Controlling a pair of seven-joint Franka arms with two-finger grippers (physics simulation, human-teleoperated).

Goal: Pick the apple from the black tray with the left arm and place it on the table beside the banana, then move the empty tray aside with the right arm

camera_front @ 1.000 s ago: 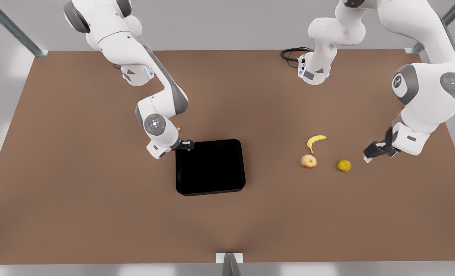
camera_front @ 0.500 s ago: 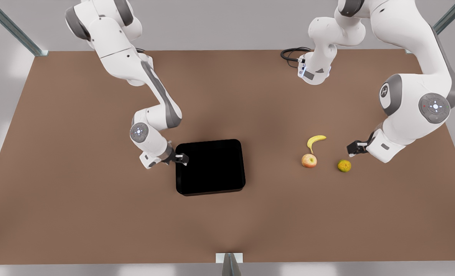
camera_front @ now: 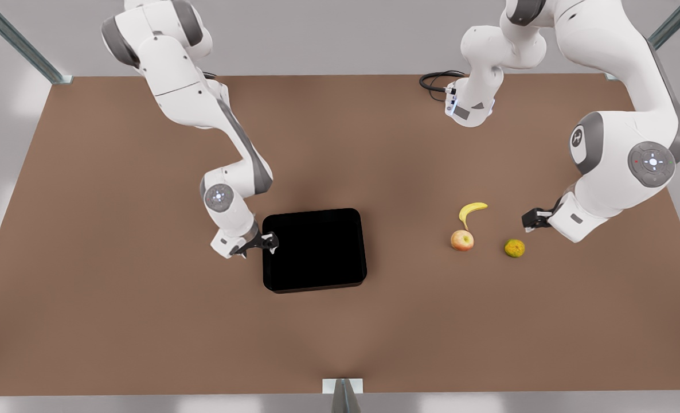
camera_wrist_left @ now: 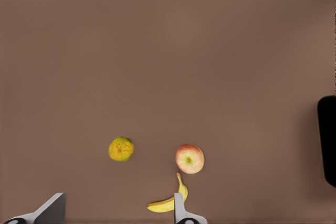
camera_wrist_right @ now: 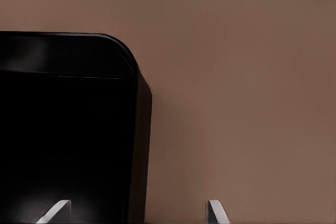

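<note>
The right gripper, jaws wide, apparently straddles the glossy black rectangular tray's rim on the front view's left.

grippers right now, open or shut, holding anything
Left gripper: open, empty, beside the bumpy fruit.
Right gripper: open, straddling the black tray rim.
</note>
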